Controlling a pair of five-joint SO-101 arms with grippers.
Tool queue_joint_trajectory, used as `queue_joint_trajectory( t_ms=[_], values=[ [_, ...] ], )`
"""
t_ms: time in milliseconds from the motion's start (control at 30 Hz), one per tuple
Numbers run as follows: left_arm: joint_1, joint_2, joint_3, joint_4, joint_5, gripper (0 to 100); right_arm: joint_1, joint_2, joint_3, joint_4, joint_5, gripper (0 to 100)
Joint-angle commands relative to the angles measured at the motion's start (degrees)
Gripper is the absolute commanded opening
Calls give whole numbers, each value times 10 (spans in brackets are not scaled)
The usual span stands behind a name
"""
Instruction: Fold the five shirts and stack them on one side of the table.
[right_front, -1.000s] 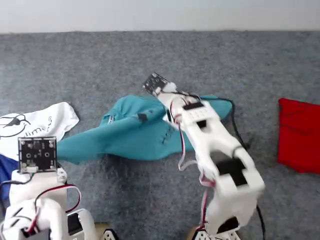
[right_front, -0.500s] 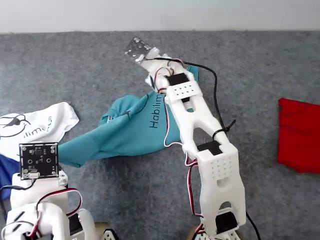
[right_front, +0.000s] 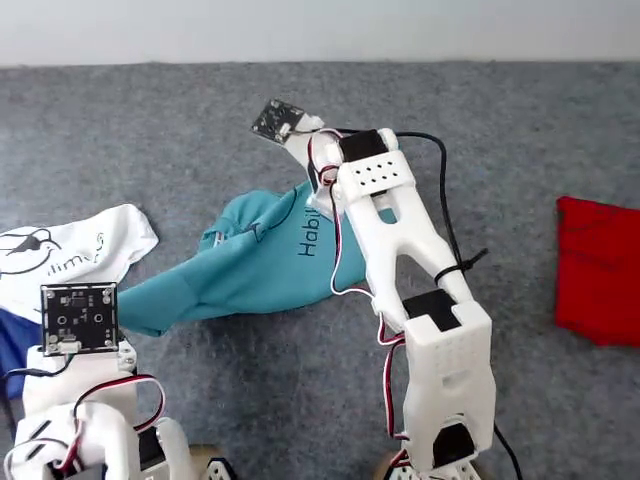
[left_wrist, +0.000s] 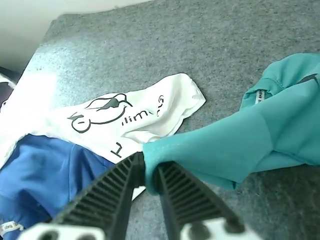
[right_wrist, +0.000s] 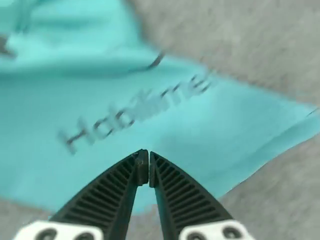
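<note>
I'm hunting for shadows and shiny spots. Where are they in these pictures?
High view: even light, only a faint shadow on the table along the near edge of the teal shirt. Left wrist view: one end of the white shirt glares bright, and the teal shirt lays a thin dark line on the table. Right wrist view: soft light, no glare.

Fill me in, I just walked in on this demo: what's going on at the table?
Two arms work on a teal shirt on the grey table. The left gripper pinches its sleeve edge; the right gripper hovers shut over the printed front. A white shirt and a blue shirt lie crumpled at one side, a folded red shirt at the other.
</note>
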Motion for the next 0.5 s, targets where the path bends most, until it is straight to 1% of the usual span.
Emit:
queue_joint_trajectory(
  t_ms=[0,100,200,300,467],
  values=[
    [-3,-2,-4,-4,-4,13,3,-38,-25,69,4,9],
    [-3,-2,-4,-4,-4,13,2,-26,-23,95,4,11],
    [-3,-2,-4,-4,-4,13,2,15,-24,68,5,11],
    [-3,-2,-4,-4,-4,13,4,72,-27,-7,9,9],
    [-3,-2,-2,-4,-4,13,0,145,-57,-184,9,9]
  ],
)
